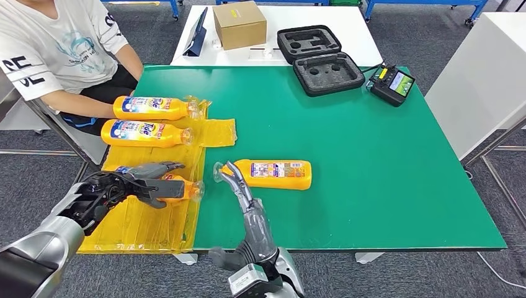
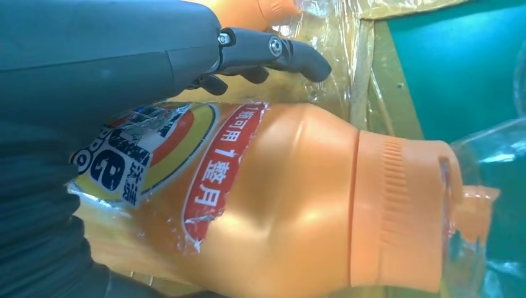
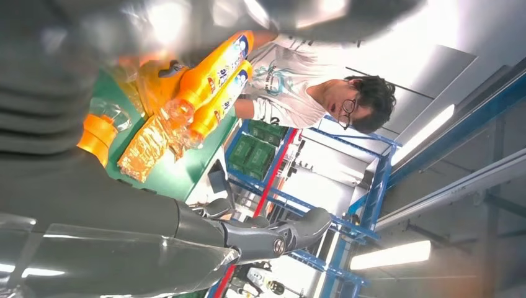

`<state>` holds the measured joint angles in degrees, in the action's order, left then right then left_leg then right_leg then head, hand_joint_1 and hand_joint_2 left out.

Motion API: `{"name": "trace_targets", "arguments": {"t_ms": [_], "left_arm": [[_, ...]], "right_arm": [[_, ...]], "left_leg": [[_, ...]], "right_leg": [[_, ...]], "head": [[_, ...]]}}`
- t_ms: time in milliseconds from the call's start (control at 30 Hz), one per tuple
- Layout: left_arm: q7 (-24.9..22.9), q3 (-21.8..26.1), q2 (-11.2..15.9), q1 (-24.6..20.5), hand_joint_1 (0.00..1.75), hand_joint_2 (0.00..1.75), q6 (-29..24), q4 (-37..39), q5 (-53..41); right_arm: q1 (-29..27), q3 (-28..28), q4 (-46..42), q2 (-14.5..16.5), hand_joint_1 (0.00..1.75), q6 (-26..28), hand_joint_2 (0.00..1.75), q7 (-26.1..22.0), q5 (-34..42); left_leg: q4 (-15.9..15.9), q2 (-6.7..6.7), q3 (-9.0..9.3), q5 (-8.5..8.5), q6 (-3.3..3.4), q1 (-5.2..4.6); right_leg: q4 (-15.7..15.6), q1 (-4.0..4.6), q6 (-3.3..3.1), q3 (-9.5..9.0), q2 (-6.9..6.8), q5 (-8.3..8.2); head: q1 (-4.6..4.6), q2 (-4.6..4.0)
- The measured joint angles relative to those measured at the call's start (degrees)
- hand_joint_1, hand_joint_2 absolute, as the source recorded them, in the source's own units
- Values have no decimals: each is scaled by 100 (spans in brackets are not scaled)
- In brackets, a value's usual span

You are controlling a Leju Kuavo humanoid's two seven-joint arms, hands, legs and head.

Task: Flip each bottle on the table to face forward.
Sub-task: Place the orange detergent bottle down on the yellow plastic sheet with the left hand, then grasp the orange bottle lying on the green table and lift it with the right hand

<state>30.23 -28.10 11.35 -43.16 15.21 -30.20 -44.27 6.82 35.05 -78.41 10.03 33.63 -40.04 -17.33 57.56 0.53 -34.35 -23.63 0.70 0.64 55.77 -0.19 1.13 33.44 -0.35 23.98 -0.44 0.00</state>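
Showing: green table mat (image 1: 372, 161), the largest surface, with a yellow crinkled plastic sheet (image 1: 142, 223) over its near-left corner.
Person: seated at the far-left corner in a white printed T-shirt (image 1: 56, 43), forearm beside the farthest bottle.
Bottles (four, all lying flat): two orange plastic Tide bottles (image 1: 149, 107) (image 1: 146, 133) side by side on the sheet; a third orange bottle (image 1: 180, 188) under the left hand; a fourth (image 1: 276, 174) on bare mat, back label up.
Cases: two black foam-lined trays (image 1: 319, 59) at the far edge.
Left hand (image 1: 149, 180): fingers open over the third bottle, not holding it.
Right hand (image 1: 239, 186): fingers extended and apart, tips well above the fourth bottle's clear cap (image 1: 218, 172); holding nothing.
Left wrist view: third bottle's front label (image 2: 155, 155) with red band, close up.
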Motion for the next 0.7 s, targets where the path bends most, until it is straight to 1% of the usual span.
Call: {"name": "trace_targets", "arguments": {"t_ms": [133,333,500,700], "left_arm": [[100,250,-87,77,0,0,-67,8,588],[-36,779,-257,174,0,0,-177,43,1348],[-39,1103,-354,274,0,0,-515,50,1581],[9,1292,-403,321,0,0,-680,55,1683]], "right_arm": [[-27,-73,15,14,0,-5,175,1,-94],[-73,-173,48,28,0,-11,175,52,-260],[-95,-250,82,45,0,-49,175,102,-328],[-99,-316,142,67,0,-75,175,107,-330]], "left_leg": [[0,0,-3,0,0,-1],[1,-5,-10,1,1,-1],[1,-5,-11,2,1,-1],[1,-5,-16,3,0,0]], "right_leg": [[-1,0,0,5,-2,0],[-1,0,1,6,-8,1],[-1,0,1,7,-10,1],[-1,0,1,12,-10,1]], "head": [[1,0],[0,0],[1,0],[0,0]]}}
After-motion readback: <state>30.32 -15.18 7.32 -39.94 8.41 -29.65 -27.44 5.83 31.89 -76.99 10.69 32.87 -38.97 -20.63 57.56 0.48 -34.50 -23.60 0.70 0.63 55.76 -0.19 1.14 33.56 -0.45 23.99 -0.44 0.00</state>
